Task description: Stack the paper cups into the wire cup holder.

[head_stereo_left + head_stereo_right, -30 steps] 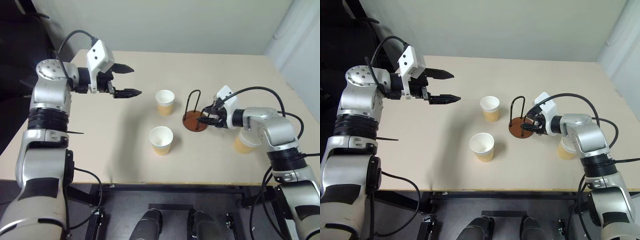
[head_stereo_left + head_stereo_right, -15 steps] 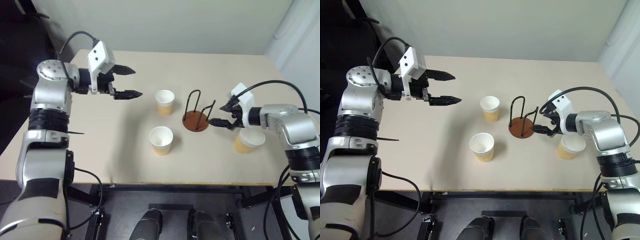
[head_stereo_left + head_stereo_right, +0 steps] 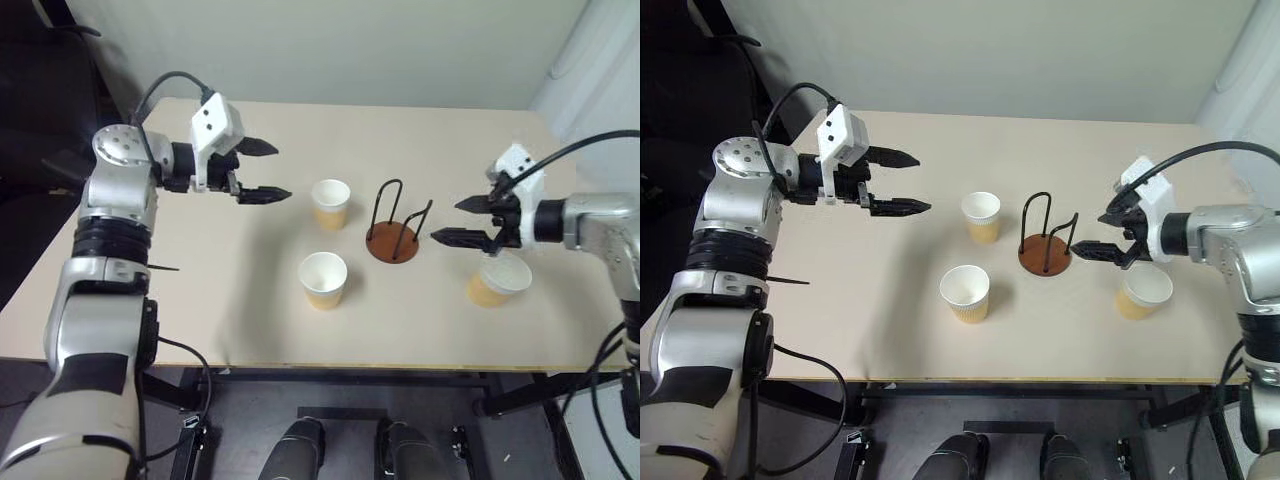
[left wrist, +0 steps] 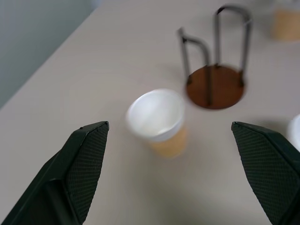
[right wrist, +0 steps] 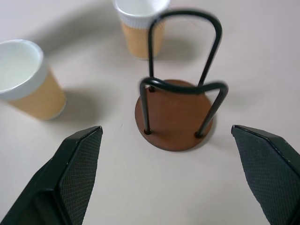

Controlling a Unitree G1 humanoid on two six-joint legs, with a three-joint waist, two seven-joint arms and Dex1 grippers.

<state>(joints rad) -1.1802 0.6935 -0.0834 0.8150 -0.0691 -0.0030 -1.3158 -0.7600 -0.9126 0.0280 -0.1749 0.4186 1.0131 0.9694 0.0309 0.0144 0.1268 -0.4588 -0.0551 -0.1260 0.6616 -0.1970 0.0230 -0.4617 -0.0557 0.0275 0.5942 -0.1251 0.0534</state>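
Left wrist view is cutting off one paper cup (image 4: 295, 136) at the frame edge; another (image 4: 286, 23) is sitting blurred beyond the wire cup holder (image 4: 214, 84). The holder is standing empty mid-table (image 3: 250, 300), two cups (image 3: 329, 204) (image 3: 322, 279) just to its left, the third (image 3: 496, 281) to its right, under the right gripper (image 3: 459, 221). Both grippers are hovering with fingers spread wide, gripping nothing; left gripper (image 3: 261, 171) is pointing at the far cup. Nothing is blocking the holder.
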